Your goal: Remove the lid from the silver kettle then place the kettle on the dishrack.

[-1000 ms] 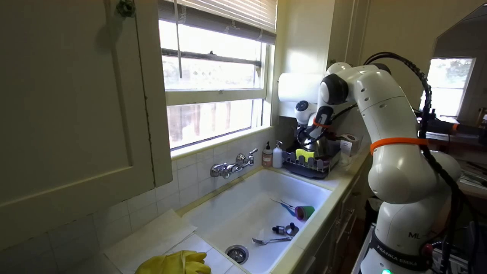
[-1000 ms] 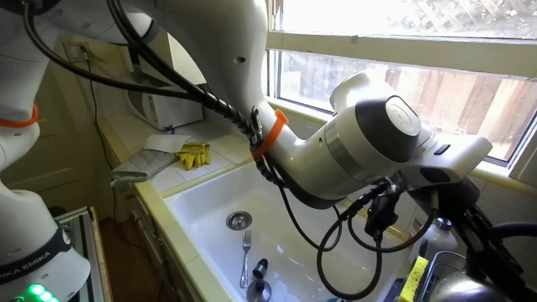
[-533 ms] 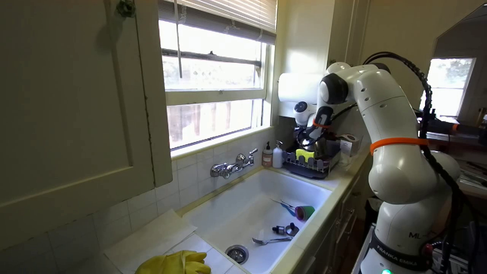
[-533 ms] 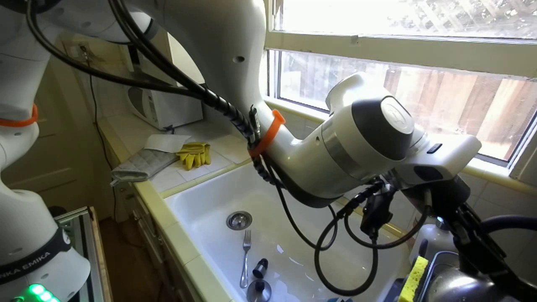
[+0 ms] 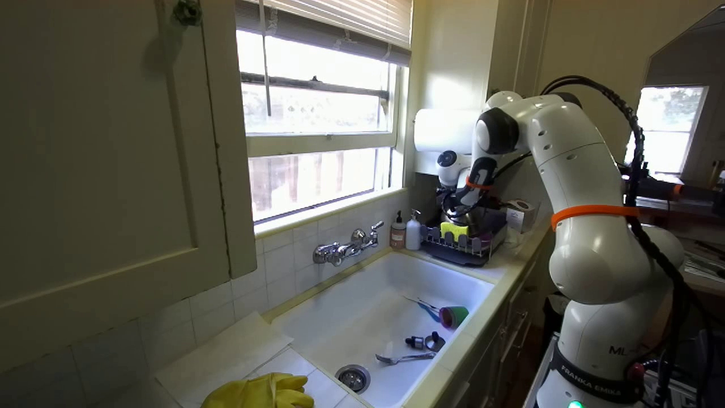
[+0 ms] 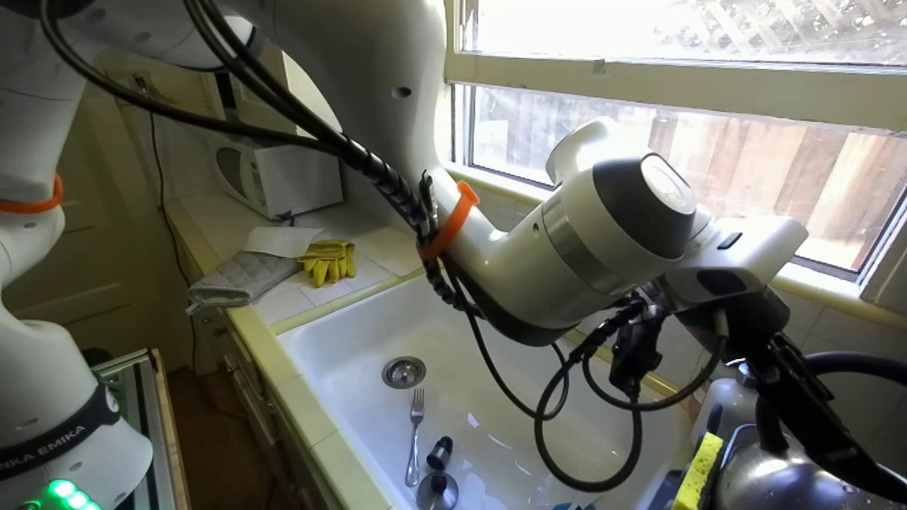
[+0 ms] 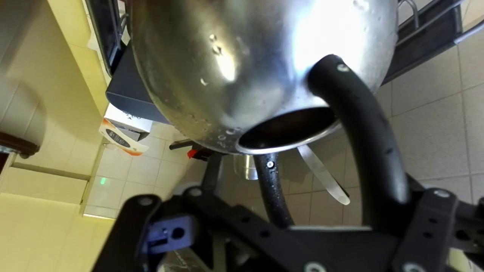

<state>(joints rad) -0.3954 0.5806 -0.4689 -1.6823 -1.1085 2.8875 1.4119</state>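
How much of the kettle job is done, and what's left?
Done: the kettle is open on top, what looks like its lid lies in the sink, and the kettle looks set in the dishrack.
In hand: the release, judging by the gripper standing open at the handle.
Left: probably just backing the gripper away.

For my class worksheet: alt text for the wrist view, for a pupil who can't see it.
A lidless, water-spotted silver kettle fills the upper middle. Its black handle curves toward the open gripper below; the dishrack partly shows behind.
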